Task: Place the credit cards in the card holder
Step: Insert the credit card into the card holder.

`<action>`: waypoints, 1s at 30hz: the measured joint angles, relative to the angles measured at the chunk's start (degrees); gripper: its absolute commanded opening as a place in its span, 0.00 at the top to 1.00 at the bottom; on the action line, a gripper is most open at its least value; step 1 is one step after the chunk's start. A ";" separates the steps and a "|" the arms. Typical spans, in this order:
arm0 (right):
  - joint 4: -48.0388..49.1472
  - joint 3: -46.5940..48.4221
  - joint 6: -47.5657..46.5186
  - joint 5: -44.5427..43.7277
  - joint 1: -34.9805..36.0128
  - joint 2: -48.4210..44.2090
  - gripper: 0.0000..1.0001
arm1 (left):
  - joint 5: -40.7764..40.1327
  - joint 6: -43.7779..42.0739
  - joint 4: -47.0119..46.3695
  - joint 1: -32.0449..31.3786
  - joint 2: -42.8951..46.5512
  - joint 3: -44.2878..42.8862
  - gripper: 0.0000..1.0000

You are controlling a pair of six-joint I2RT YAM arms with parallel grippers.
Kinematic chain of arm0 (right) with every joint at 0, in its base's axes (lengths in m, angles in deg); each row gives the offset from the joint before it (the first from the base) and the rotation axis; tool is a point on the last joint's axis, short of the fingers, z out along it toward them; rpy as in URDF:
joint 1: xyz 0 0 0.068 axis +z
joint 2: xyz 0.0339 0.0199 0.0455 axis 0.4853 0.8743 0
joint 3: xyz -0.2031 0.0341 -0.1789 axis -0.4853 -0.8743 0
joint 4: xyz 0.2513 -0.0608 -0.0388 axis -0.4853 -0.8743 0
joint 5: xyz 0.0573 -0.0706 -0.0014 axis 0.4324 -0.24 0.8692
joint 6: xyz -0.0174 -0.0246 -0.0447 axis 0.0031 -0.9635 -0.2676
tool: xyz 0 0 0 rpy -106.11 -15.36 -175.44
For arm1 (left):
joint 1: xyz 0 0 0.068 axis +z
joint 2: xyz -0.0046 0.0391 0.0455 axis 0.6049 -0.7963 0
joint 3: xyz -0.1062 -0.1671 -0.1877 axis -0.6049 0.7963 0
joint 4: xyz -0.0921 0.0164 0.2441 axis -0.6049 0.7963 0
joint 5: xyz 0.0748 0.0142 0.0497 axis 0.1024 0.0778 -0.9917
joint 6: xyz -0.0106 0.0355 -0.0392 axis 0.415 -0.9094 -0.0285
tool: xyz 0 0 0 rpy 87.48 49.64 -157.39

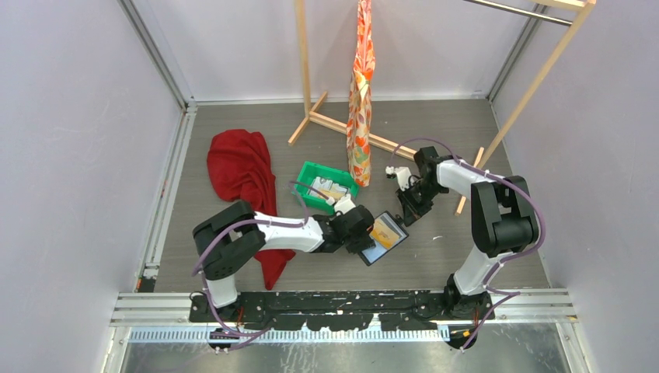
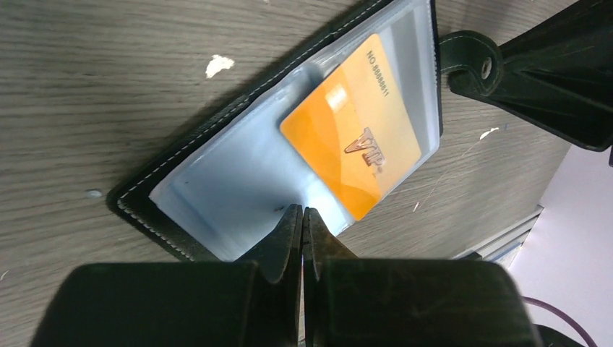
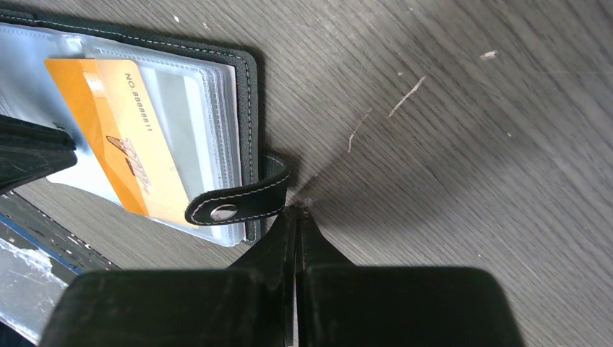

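Left wrist | card holder (image 2: 217,181) at closed left gripper (image 2: 302,212) tips

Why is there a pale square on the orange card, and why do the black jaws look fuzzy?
Left wrist view: the pale square is part of the orange card's print; the shut jaws sit too near the lens, so they blur. Right wrist view: jaws soft too, table sharp.

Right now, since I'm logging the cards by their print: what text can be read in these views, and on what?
"NO.8888811": along one edge of the orange card in the card holder; the digits are slightly soft.
"VIP": stylised logo mid-card, probable reading.
Print on the cards in the green tray: too small to read.
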 measured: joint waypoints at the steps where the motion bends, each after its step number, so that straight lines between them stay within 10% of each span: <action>1: -0.04 0.02 0.00 -0.09 0.07 0.00 0.99 | -0.04 -0.42 0.26 0.07 -0.44 -0.72 1.00; 30: -3.85 0.87 -3.61 1.84 4.00 1.40 0.91 | -0.83 -10.05 0.61 3.17 -5.62 -7.98 0.95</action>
